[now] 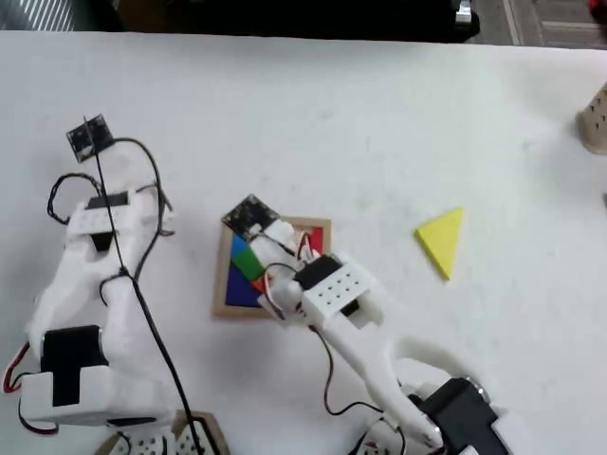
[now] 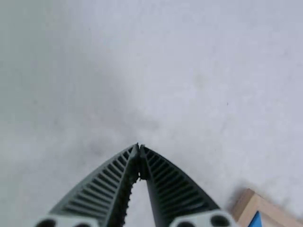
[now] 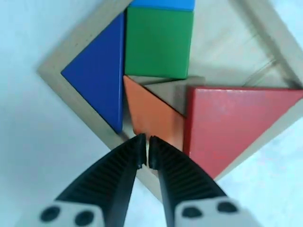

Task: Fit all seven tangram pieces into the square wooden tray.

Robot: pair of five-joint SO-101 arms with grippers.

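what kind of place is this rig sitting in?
Probably a lab or workshop bench: a plain white table, the left arm and right arm side by side, and a wooden tray of tangram pieces.

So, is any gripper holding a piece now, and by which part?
Nothing is held: left gripper shut over bare table, right gripper shut and empty at the tray rim beside the orange parallelogram.

The tray (image 3: pixel 75 47) is pale wood, the table (image 1: pixel 379 114) white. The pieces: dark blue triangle (image 3: pixel 102 75), green square (image 3: pixel 158 42), light blue piece (image 3: pixel 163 4), orange parallelogram (image 3: pixel 151 118), red triangle (image 3: pixel 227 123), yellow triangle (image 1: pixel 443 239). The right hand (image 3: pixel 146 151) is black and ribbed, the left hand (image 2: pixel 138 163) grey-green and ribbed
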